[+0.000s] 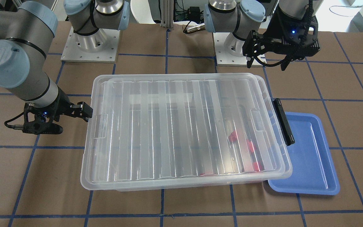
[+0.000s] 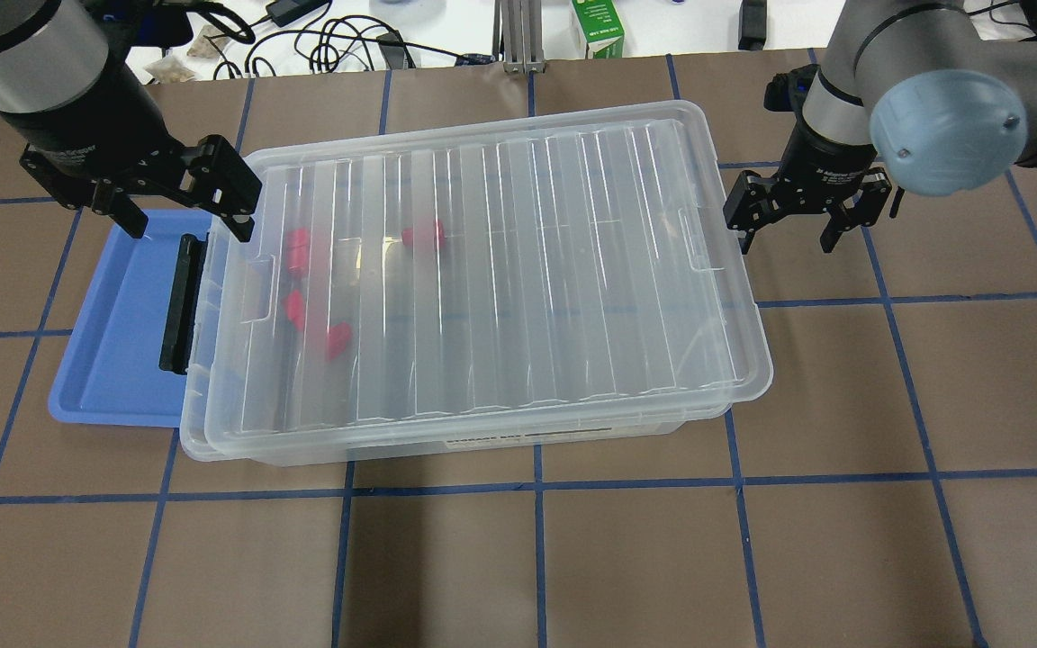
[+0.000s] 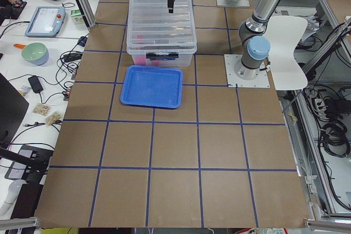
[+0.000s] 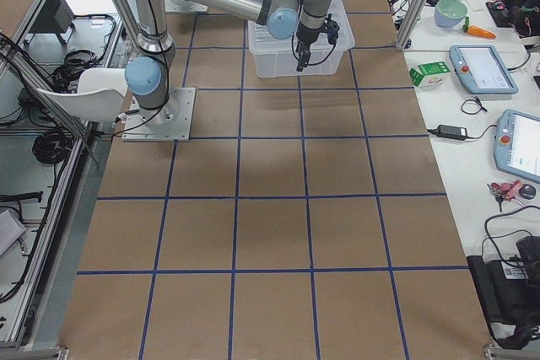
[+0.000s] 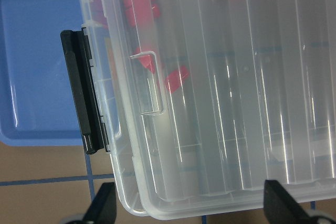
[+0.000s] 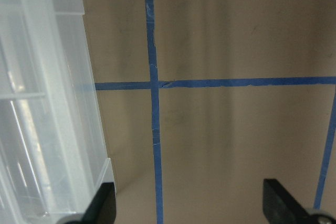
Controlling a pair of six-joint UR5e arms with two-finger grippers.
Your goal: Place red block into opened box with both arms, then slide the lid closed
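**Q:** What lies closest to the robot?

**A:** A brown table (image 2: 572, 558), marked into squares by blue tape. On it sits the box (image 2: 392, 450), a large clear plastic bin with one long side facing the robot.

**Q:** Is the box covered?

**A:** Almost. The ribbed clear lid (image 2: 518, 270) lies flat on top, shifted slightly toward the robot's right. A thin strip of the box's rim shows at the left short end, where the black bar clip (image 2: 182, 304) sits.

**Q:** Where are the red blocks?

**A:** Four red blocks (image 2: 424, 236) lie inside the box, under the lid, in the half nearer the clip. Three sit close to that end. One lies apart, toward the far long side. They look alike, so I cannot tell which is the task's own.

**Q:** What is beside the box?

**A:** A blue tray (image 2: 118, 342), right against the clip end on the robot's left.

**Q:** And the grippers?

**A:** The left gripper (image 2: 185, 216) hovers above the clip end, fingers spread wide, holding nothing. The right gripper (image 2: 787, 236) hangs over bare table just beside the lid's opposite short end, fingers also spread and empty. I cannot tell whether its nearer finger touches the lid.

**Q:** What is farthest away?

**A:** Past the table's far edge, tangled cables (image 2: 329, 45) and a green carton (image 2: 598, 27).
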